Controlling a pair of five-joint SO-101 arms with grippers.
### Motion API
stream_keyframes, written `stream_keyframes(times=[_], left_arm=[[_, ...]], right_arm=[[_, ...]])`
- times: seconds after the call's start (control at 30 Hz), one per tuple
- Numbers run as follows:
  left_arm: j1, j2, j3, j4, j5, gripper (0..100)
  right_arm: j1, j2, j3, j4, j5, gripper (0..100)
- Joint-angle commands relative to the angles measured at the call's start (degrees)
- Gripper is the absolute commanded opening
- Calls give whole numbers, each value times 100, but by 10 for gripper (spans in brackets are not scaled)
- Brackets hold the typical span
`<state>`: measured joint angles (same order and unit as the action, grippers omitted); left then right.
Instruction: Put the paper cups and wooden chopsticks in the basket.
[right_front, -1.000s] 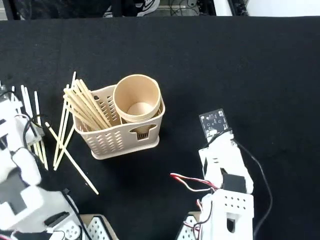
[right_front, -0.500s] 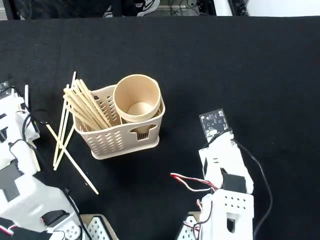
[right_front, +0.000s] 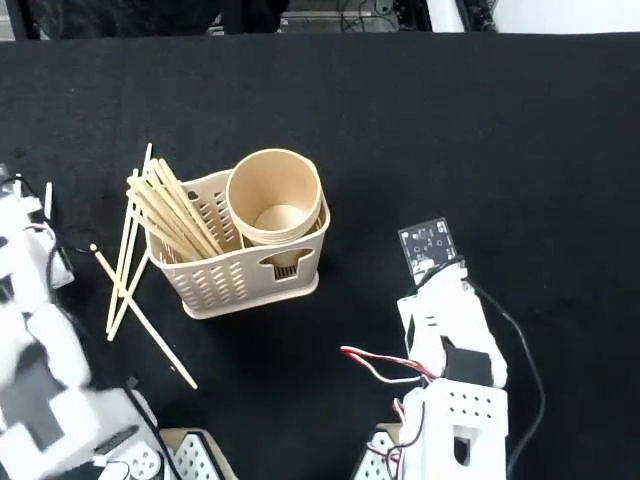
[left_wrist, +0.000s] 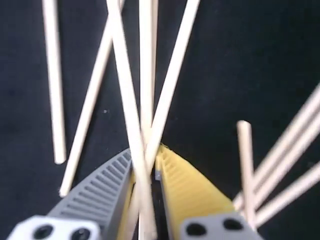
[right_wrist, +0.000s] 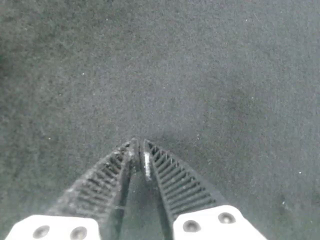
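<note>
Checking progress, I found the paper cups (right_front: 273, 195) and many chopsticks (right_front: 175, 215) already in the basket (right_front: 250, 285) at centre left, loose sticks (right_front: 140, 318) remaining beside it, my left gripper (left_wrist: 150, 165) clenched on several, the right gripper (right_wrist: 137, 150) pinched shut on nothing.

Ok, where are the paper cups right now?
In the high view, the paper cups sit stacked in the right end of the basket, beside wooden chopsticks leaning in its left end.

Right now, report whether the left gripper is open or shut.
Shut. The left gripper has its jaws pinched onto several chopsticks that cross between them, as the left wrist view shows.
</note>
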<state>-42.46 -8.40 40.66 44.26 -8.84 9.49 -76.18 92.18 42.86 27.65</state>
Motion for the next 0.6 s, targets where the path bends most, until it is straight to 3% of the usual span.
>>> stream_keyframes(times=[0.0,0.23,0.57], left_arm=[[295,-2391,831,26,-9,30],[963,-5424,1815,70,123,29],[1798,-7815,2079,79,774,29]], right_arm=[[53,-75,-22,-70,44,15],[62,-75,-22,-62,44,15],[62,-75,-22,-53,44,15]])
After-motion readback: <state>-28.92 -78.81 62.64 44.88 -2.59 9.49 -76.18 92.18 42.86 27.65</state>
